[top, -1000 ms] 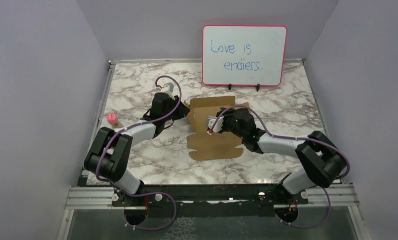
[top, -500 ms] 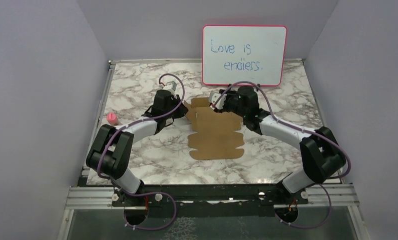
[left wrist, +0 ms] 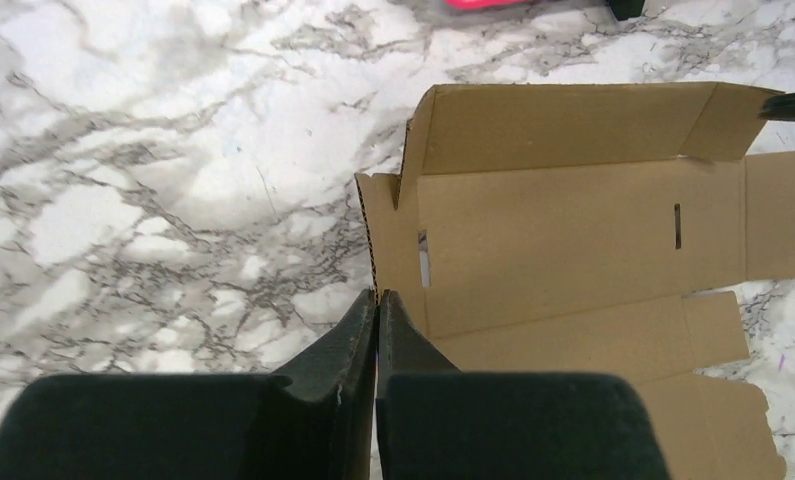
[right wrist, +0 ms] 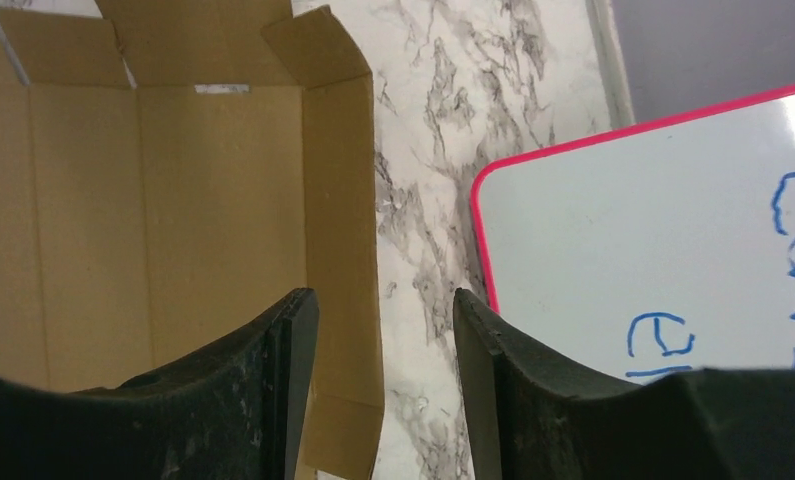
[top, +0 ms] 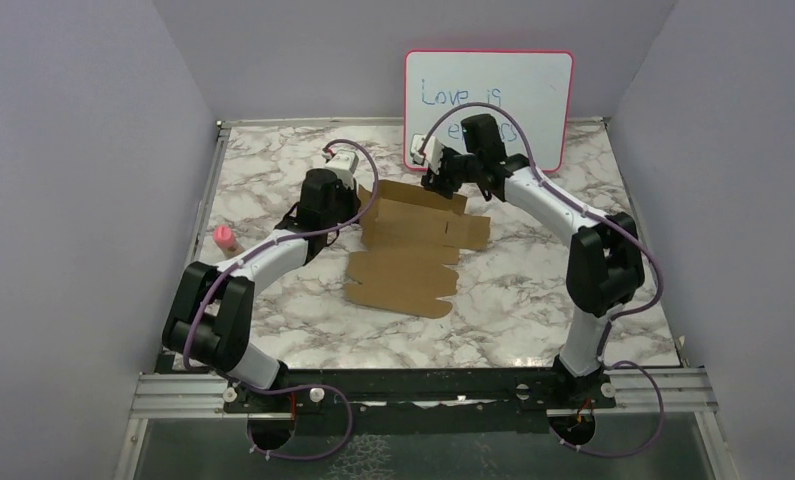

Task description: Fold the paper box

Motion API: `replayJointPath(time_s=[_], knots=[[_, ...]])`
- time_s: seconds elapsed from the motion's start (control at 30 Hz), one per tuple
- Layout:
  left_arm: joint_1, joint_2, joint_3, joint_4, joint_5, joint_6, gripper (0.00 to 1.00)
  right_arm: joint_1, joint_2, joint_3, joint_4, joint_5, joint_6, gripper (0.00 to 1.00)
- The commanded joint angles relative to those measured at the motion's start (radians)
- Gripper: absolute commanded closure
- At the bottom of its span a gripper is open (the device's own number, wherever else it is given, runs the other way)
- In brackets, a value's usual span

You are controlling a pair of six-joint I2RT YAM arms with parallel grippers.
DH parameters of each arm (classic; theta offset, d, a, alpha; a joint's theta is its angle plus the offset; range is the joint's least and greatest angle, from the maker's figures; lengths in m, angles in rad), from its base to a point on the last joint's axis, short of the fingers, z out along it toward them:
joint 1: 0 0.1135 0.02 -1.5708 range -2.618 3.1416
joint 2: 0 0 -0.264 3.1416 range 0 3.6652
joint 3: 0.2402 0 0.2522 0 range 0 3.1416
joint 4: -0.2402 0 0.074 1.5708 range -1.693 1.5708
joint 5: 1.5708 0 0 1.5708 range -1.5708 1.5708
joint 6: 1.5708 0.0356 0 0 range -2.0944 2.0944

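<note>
The paper box (top: 413, 265) is a brown die-cut sheet lying partly folded on the marble table, with its far wall and left flap raised. My left gripper (top: 361, 212) is at its left side. In the left wrist view the left gripper (left wrist: 377, 296) is shut on the edge of the raised left flap of the box (left wrist: 563, 230). My right gripper (top: 443, 182) is open above the box's far edge. In the right wrist view the right gripper (right wrist: 378, 315) straddles the raised far wall of the box (right wrist: 173, 200), without touching it.
A pink-framed whiteboard (top: 543, 90) stands at the back, just behind the right gripper; it also shows in the right wrist view (right wrist: 673, 230). A small pink object (top: 223, 237) sits at the table's left edge. Grey walls close in the table.
My right gripper has moved from over the middle of the box to its far edge near the whiteboard. The box has shifted left and turned a little. My left gripper stays at the left flap.
</note>
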Motion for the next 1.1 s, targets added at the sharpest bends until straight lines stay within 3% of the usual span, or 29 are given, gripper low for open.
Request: replayJointPath(time_s=[0.0, 0.33, 0.73, 1.07], knots=[[0.015, -0.056, 0.022, 0.070, -0.017, 0.153, 0.97, -0.024, 0.089, 0.126, -0.254, -0.101, 0.018, 0.42], [0.022, -0.081, -0.029, 0.126, 0.035, 0.178, 0.98, -0.057, 0.239, 0.281, -0.388, -0.150, 0.005, 0.42], [0.022, -0.088, -0.049, 0.148, 0.058, 0.177, 0.98, -0.080, 0.278, 0.291, -0.321, -0.218, 0.037, 0.45], [0.022, -0.099, -0.060, 0.162, 0.071, 0.178, 0.98, -0.104, 0.345, 0.365, -0.365, -0.259, 0.037, 0.45]])
